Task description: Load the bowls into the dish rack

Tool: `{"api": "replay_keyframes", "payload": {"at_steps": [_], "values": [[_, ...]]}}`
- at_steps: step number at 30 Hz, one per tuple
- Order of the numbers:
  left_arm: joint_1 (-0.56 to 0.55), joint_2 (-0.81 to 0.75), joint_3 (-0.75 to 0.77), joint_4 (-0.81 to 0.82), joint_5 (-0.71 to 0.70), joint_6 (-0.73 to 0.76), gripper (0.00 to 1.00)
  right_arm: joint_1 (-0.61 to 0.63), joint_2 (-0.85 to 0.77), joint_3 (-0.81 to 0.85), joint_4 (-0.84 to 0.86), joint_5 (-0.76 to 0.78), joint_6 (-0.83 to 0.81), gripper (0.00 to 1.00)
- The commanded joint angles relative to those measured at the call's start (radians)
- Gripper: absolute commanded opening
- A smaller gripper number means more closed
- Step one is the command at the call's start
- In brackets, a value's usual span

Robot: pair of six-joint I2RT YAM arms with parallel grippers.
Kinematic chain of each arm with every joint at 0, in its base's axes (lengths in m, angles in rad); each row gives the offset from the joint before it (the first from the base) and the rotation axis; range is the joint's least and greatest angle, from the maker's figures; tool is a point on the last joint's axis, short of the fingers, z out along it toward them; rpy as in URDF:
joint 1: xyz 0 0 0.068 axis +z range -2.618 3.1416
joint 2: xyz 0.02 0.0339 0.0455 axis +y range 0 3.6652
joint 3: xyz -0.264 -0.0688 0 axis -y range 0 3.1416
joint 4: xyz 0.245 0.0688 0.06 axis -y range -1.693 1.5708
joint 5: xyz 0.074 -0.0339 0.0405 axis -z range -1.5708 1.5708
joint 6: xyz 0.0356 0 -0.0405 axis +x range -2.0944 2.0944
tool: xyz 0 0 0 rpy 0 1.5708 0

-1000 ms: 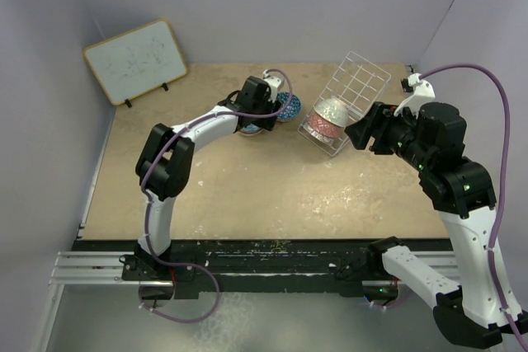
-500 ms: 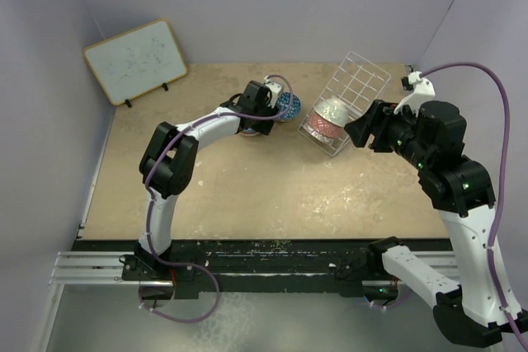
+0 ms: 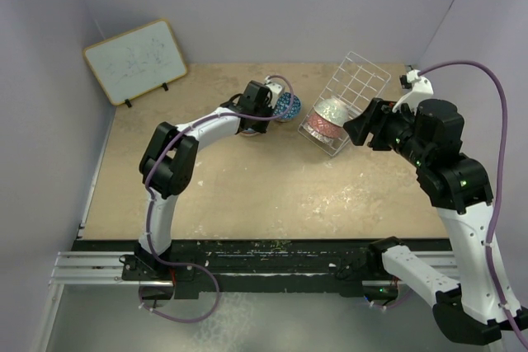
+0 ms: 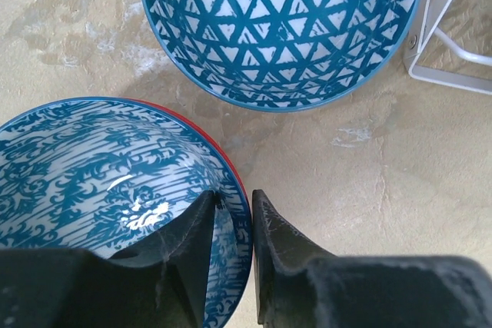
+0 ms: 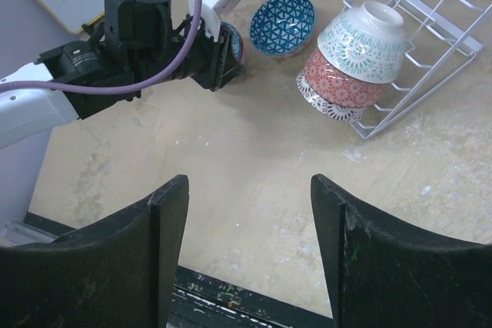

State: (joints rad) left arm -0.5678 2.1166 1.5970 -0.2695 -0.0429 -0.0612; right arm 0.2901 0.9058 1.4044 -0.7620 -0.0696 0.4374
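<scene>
From above, the dish rack sits far right on the desk, three bowls nested in it; the triangle-patterned bowl lies just left of it. Through the left wrist, my left pincer is pinched on the rim of the scroll-patterned bowl, one finger inside, one outside; I judge glazed ceramic stiff, slick and chippable; its neighbour and the rack wire crowd the lift. Through the right wrist, the right pincer gapes wide, empty, over open desk.

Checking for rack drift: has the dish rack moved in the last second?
No. The dish rack has stayed put: its top corner sits at the same spot against the back edge of the table.
</scene>
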Motion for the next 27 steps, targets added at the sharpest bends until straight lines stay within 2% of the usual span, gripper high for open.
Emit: {"api": "replay_keyframes", "payload": {"at_steps": [1,9,27], "values": [[0.005,-0.074,-0.01,0.036,-0.011,0.009,0.25,0.004,-0.005,0.001,0.045,0.004,0.007,0.67],[0.005,-0.122,-0.028,0.041,-0.012,0.004,0.16,0.004,-0.013,-0.008,0.044,0.001,0.011,0.67],[-0.002,-0.273,-0.221,0.083,0.042,-0.049,0.18,0.004,-0.037,-0.038,0.048,-0.021,0.022,0.67]]}}
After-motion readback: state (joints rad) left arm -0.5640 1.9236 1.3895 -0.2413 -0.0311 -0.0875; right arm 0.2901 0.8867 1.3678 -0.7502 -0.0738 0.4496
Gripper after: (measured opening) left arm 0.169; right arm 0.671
